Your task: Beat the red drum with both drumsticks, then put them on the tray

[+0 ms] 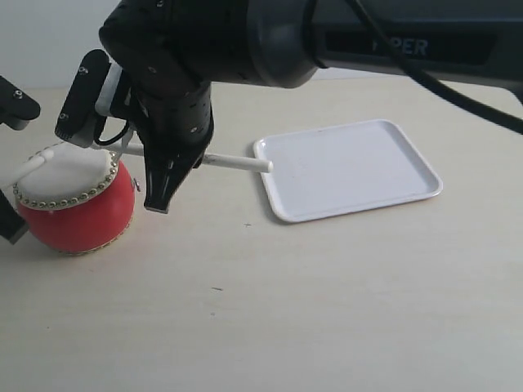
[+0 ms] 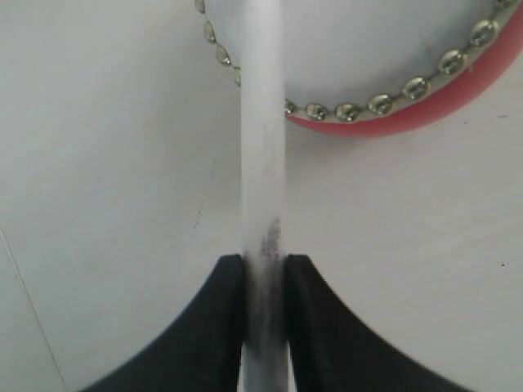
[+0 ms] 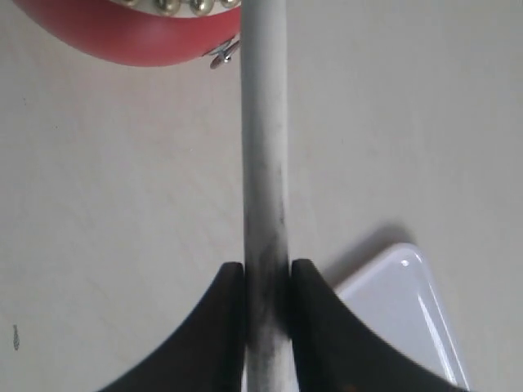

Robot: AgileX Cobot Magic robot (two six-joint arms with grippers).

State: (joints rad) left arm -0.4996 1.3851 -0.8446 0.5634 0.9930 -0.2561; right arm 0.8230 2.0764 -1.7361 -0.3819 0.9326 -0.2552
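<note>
The red drum (image 1: 78,214) stands at the left of the table, its studded off-white skin facing up. My left gripper (image 2: 264,269) is shut on one drumstick (image 2: 263,122), whose far end reaches over the drum's skin (image 2: 359,41); this stick (image 1: 37,161) shows at the drum's left rim. My right gripper (image 1: 167,175) hangs just right of the drum, shut on the other drumstick (image 1: 241,162), which lies level and points at the drum. In the right wrist view that gripper (image 3: 267,273) clamps the stick (image 3: 263,122) beside the drum (image 3: 139,37). The white tray (image 1: 351,167) lies empty at the right.
The big black right arm (image 1: 245,37) crosses the top of the exterior view above the drum and tray. Black parts of the left arm (image 1: 16,102) show at the left edge. The held stick's rear end nearly touches the tray's far left corner.
</note>
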